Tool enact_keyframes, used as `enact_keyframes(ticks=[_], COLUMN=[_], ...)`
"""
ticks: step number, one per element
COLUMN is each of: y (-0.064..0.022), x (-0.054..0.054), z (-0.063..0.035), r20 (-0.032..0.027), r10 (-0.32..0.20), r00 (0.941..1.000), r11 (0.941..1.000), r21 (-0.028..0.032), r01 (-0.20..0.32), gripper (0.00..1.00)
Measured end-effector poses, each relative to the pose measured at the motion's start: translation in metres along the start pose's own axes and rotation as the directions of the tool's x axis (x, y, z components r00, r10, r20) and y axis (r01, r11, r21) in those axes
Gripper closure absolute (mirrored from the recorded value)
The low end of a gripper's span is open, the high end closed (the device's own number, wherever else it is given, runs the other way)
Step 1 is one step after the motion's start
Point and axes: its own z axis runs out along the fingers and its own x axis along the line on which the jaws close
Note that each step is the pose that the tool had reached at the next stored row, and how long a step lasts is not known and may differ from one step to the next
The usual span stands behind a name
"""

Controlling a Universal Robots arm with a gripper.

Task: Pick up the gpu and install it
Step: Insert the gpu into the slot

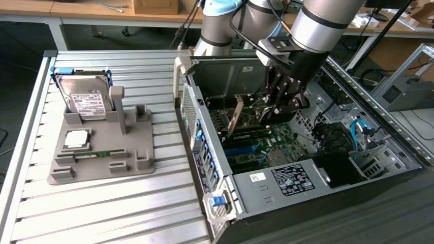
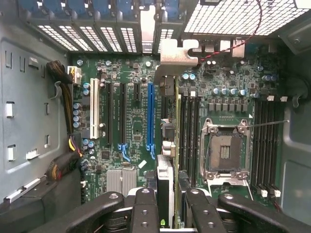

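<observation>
My gripper [image 1: 277,108] is lowered into the open computer case [image 1: 379,168] and is shut on the gpu [image 1: 235,121]. In the exterior view the gpu is a thin card held on edge above the green motherboard [image 1: 271,147]. The wrist view looks along the gpu [image 2: 167,145] edge-on, with its silver end bracket [image 2: 177,52] at the case's rear slot openings. My gripper [image 2: 169,206] clamps the gpu's near end between two black fingers [image 2: 145,208]. The card hangs beside the long blue slot [image 2: 150,114], between it and the memory slots [image 2: 189,131]. Whether its edge touches a slot is hidden.
On the ribbed table at the exterior view's left lies a grey holder [image 1: 101,152] with a hard drive [image 1: 85,99], a processor chip [image 1: 76,140] and a memory strip [image 1: 101,153]. Inside the case are the empty processor socket [image 2: 224,150], a cable bundle [image 2: 65,121] and blue cables [image 1: 359,132].
</observation>
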Motion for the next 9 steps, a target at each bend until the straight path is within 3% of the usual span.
enact_keyframes(ticks=[9], y=[0.0017], x=[0.0010], z=[0.0026], r20=[0.0000], r10=[0.000], r00=[1.0000], r11=[1.0000], r21=[0.0000], r01=[0.000], gripper=[0.73])
